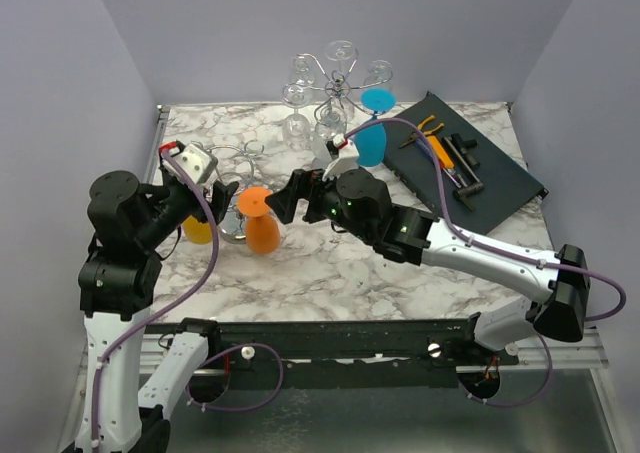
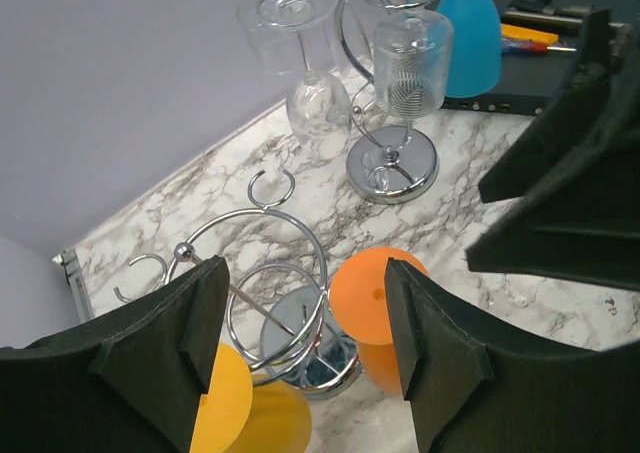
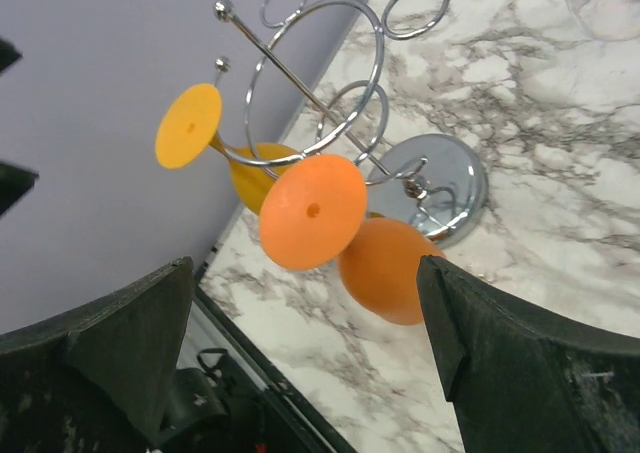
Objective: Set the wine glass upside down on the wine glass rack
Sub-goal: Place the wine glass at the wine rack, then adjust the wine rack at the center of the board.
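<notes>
Orange wine glass [image 3: 385, 271] hangs foot-up on chrome rack [image 3: 452, 185]; L jaws & R jaws spread wide.

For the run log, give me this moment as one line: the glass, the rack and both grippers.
opaque orange wine glass: hanging upside down on chrome wire rack | left gripper: open, empty | right gripper: open, empty

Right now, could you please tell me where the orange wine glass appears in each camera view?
Top external: orange wine glass left of centre.
Left wrist: orange wine glass at bottom centre, foot disc uppermost.
Right wrist: orange wine glass at centre, foot disc facing the camera.
Shared landmark: chrome rack base beside it in every view.
</notes>
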You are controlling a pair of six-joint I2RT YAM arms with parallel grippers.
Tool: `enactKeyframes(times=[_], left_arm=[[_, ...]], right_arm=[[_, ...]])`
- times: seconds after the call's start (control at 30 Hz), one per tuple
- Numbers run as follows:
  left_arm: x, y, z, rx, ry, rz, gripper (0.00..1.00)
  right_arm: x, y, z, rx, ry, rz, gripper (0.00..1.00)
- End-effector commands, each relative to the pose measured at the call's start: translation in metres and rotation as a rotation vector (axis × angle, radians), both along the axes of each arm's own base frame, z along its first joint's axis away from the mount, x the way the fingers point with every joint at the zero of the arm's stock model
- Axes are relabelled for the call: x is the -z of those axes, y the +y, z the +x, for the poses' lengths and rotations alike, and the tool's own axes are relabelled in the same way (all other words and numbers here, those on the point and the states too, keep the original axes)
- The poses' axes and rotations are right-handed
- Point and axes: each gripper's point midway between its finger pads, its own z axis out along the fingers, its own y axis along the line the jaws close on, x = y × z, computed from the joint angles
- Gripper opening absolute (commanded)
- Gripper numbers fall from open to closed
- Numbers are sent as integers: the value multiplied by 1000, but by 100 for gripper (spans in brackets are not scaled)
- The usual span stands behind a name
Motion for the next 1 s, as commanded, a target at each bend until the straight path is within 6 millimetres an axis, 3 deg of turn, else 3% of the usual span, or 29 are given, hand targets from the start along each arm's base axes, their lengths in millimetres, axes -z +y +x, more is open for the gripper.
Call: enactKeyframes(times=[0.0,0.2,0.33,0.5,0.6,0.77,0.97], left_arm=[[-14,12,17,-123,36,-86,72],[-9,28,44,-260,104,-127,84],[-6,40,63,-320,108,-66,86],[-4,41,91,-337,146,-56,86],[1,36,98,-316,174,-58,86],[18,46,103,-411,241,-117,81],[38,41,104,-427,320,-181,71]], right_arm=[[-5,-29,-6,-12,-109,-197,100],[-44,-84,-1,89,-289,-290,100],[-49,-126,14,222,-332,-365,100],[-60,-187,38,343,-300,-333,100],[-51,-215,46,402,-284,-357,100],[-32,-245,50,449,-234,-364,100],[-27,-251,53,456,-220,-366,100]])
